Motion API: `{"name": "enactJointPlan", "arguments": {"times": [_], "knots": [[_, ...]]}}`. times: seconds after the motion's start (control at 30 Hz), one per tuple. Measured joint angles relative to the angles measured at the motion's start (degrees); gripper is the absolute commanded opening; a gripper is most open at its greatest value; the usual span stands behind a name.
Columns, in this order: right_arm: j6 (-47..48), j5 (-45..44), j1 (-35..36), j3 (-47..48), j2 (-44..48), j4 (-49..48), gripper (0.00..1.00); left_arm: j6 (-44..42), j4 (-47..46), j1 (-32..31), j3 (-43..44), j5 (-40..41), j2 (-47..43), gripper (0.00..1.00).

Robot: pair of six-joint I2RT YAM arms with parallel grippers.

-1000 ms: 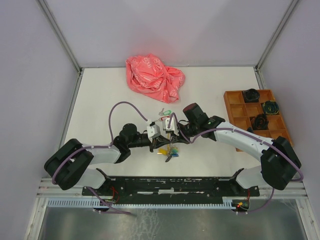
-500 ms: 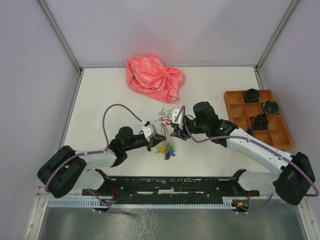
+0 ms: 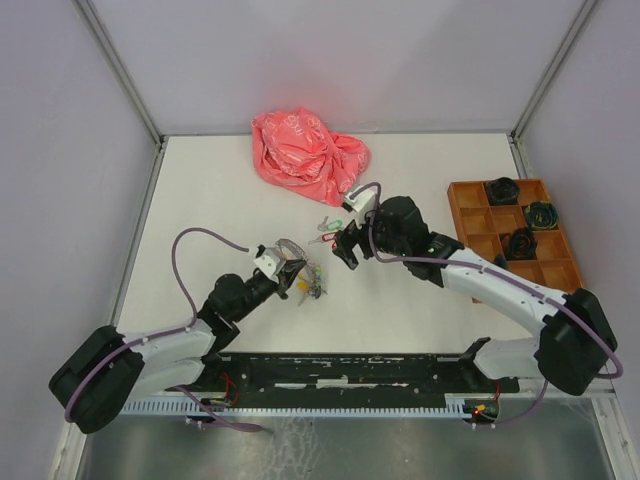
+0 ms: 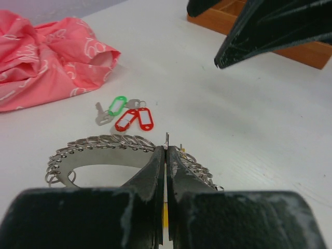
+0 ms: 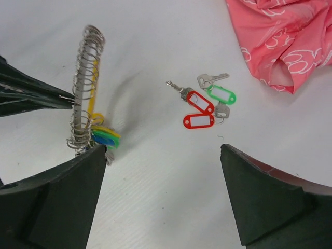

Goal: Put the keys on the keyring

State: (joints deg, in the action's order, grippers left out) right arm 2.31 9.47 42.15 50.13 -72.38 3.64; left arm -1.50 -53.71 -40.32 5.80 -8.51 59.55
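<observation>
Three keys with oval tags, two red and one green, lay loose in a small cluster on the white table, just in front of a crumpled pink bag. Whether the bag held anything could not be told.

The left gripper was clenched tight on the keyring, its jaws pressed together on the thin wire. It held the ring upright just above the table, nearer the robot than the loose keys. Many small split rings were packed along the wire, and a bunch of yellow, green and blue tags hung at its lower end.

The right gripper hovered released, jaws spread wide and grasping nothing. From its wrist view the keys lay between and beyond its fingers, with the keyring off to the left.

At the right side of the table sat a wooden tray divided into compartments. Three of these each held one dark coiled object, too small to identify. The compartments along its left side showed bare wood. No key lay in the tray.
</observation>
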Motion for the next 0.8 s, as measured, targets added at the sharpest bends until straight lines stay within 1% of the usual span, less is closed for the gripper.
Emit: {"name": "enactJointPlan", "arguments": {"times": [0.1,0.33,0.47,0.6,0.7,0.8], "knots": [[-1.55,-0.66,-0.15,2.34,-4.63,-0.20,1.00,0.81,0.11,0.00,-0.15,4.66,-1.55,0.03],[-3.54,-1.84,-0.26,11.80,-17.68,0.11,1.00,3.39,1.86,0.00,-0.92,17.46,-4.92,0.03],[-5.75,-5.40,-0.26,14.82,-23.32,0.26,0.95,3.80,3.72,0.00,-0.96,22.03,-5.73,0.03],[-8.37,-9.35,-0.28,17.62,-29.20,0.24,0.80,3.80,5.60,0.00,-0.96,23.85,-5.73,0.03],[-10.25,-10.75,-0.33,19.23,-33.46,0.04,0.64,3.80,5.88,0.00,-0.96,24.55,-5.46,0.03],[-12.22,-11.61,-0.33,20.06,-36.70,-0.39,0.55,3.82,6.23,0.00,-0.96,24.83,-4.59,0.03]]}}
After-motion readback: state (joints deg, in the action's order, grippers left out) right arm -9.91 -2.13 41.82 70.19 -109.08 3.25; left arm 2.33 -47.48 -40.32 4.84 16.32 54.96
